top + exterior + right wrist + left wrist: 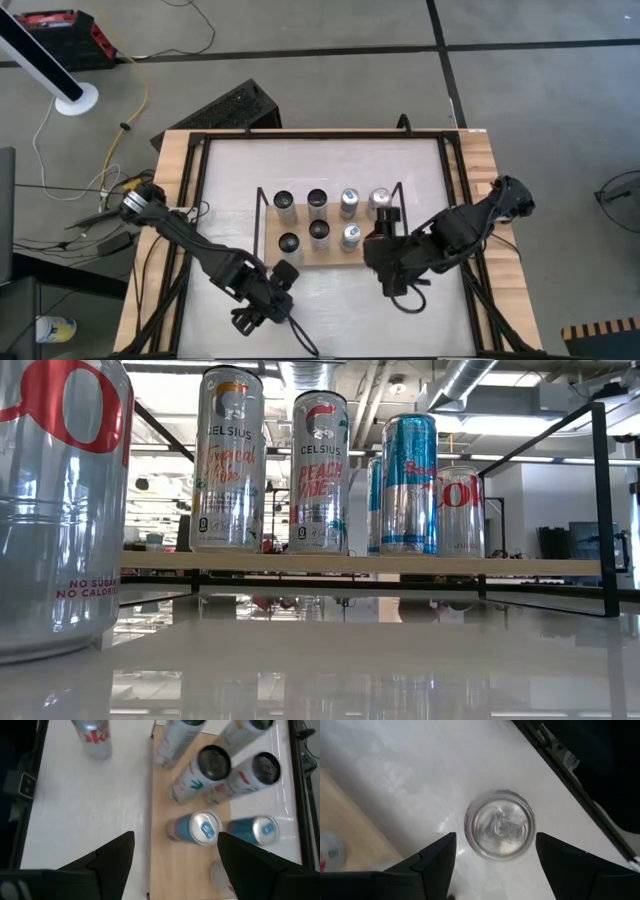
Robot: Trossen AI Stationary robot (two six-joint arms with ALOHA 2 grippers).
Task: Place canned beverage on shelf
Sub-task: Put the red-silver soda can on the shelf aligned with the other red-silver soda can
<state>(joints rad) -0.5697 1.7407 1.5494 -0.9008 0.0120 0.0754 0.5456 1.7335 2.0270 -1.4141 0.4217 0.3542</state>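
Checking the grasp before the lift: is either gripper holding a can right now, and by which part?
Nothing is held. The left gripper hangs open above the can on the table, jaws clear of it. The right gripper is open over the shelf.

Robotics lab, exposed ceiling ducts [470, 380], grey floor [330, 70], trailing cables [60, 185]

looking straight down from overhead on the whole table [420, 160], level and close from tabletop height, and down from each wrist, all sharing the shelf [330, 262] of cans [319, 470].
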